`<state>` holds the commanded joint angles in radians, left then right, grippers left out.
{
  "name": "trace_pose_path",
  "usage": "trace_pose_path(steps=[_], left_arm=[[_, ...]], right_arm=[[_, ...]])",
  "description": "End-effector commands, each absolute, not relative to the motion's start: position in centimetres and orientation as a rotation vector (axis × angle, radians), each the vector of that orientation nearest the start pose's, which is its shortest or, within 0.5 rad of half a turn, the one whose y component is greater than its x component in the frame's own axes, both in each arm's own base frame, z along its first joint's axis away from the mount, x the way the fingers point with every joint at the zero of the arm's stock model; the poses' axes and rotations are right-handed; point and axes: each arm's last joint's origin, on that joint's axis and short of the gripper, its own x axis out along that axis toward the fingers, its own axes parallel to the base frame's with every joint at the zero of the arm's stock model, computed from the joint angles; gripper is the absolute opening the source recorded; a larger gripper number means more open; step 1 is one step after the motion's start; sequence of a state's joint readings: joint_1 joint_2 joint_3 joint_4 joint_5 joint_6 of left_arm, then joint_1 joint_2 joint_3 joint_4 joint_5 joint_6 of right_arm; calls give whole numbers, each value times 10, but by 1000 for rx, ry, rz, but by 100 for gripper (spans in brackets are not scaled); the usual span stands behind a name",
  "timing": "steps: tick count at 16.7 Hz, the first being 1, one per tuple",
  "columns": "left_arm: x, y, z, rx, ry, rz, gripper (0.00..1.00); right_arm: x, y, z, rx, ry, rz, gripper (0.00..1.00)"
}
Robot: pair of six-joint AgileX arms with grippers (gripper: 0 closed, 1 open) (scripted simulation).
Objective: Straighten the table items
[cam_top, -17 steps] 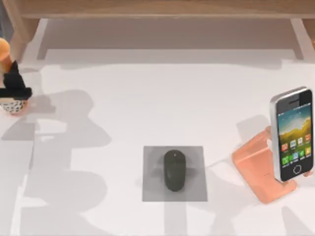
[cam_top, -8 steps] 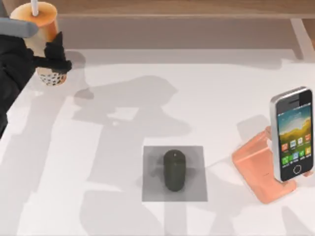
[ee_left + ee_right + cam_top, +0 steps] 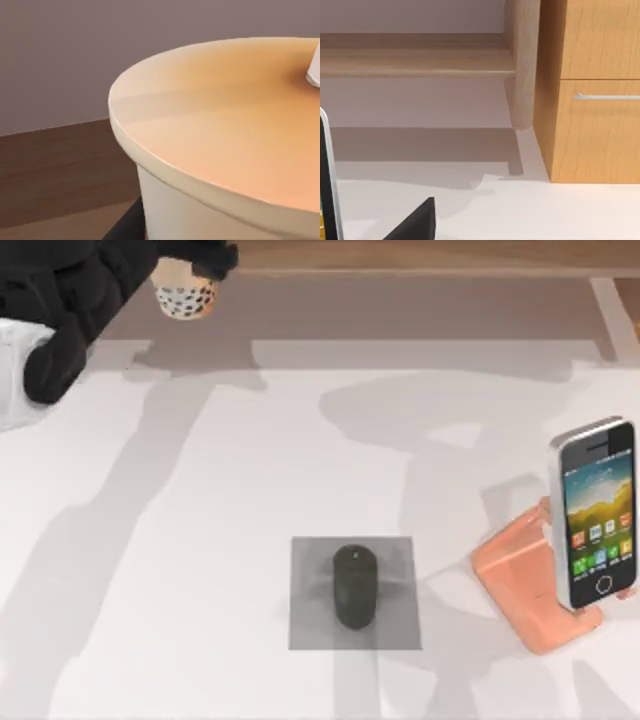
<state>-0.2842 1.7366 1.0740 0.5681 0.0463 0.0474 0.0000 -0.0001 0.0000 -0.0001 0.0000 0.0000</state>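
Observation:
My left gripper (image 3: pixel 186 264) is at the table's far left corner, shut on the tan-orange cylinder, whose speckled white base (image 3: pixel 184 298) hangs below the black arm. The cylinder's orange top (image 3: pixel 225 125) looms close in the left wrist view. A dark-grey mouse (image 3: pixel 355 586) lies on the flat grey pad (image 3: pixel 310 625) in the front middle. The smartphone (image 3: pixel 596 510) leans upright on the salmon stand (image 3: pixel 525 585) at the right; its silver edge (image 3: pixel 327 175) appears in the right wrist view beside a dark part of my right gripper (image 3: pixel 415 224).
A wooden shelf (image 3: pixel 400 255) runs along the back of the table. The right wrist view has a wooden post (image 3: pixel 522 60) and a drawer unit (image 3: pixel 595 100) with a metal handle. White tabletop (image 3: pixel 250 460) lies open between the cylinder and the mouse.
My left arm has carried the cylinder from the table's left edge up and toward the back, then a little rightward. Mouse, pad, phone and stand have not moved.

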Motion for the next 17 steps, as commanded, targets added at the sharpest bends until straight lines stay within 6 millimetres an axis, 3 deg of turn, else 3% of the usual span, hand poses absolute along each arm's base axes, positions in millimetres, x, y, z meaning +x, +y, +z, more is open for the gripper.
trace_pose_path(steps=[4, 10, 17], left_arm=[[409, -114, 275, 25, 85, -202, 0], [450, -104, 271, -2, 109, -42, 0], [456, -104, 269, -6, 109, -25, 0]], right_arm=[[106, -1, 160, 0, 0, 0, 100], [106, -1, 160, 0, 0, 0, 100], [106, -1, 160, 0, 0, 0, 100]])
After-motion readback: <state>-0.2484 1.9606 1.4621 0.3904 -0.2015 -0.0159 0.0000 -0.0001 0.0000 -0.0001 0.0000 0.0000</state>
